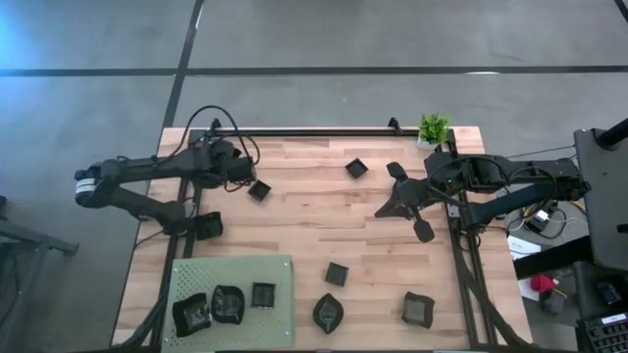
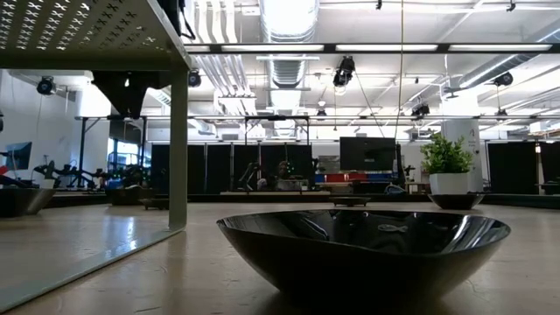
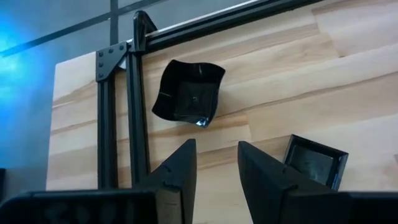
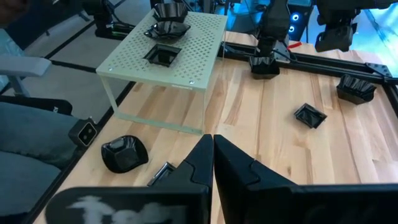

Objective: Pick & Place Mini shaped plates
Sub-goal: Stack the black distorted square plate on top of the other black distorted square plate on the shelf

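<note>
1. High view: the left hand [image 1: 253,179] hangs near the worktop's [image 1: 314,235] far left corner, just above a small black plate [image 1: 259,190]. The right hand [image 1: 392,201] sits toward the far right edge, near the potted plant [image 1: 433,128]. Three plates lie on the green perforated stand [image 1: 234,273] at the near left corner; others are scattered toward the near edge and the middle.
2. Low view: a round black dish [image 2: 363,249] fills the foreground; the stand's leg [image 2: 178,149] stands at left.
3. Left wrist view: the fingers [image 3: 180,168] stand apart, empty, near a wavy square plate [image 3: 189,93] beside the black frame rail [image 3: 134,106].
4. Right wrist view: the fingers [image 4: 199,163] are pressed together, empty.
</note>
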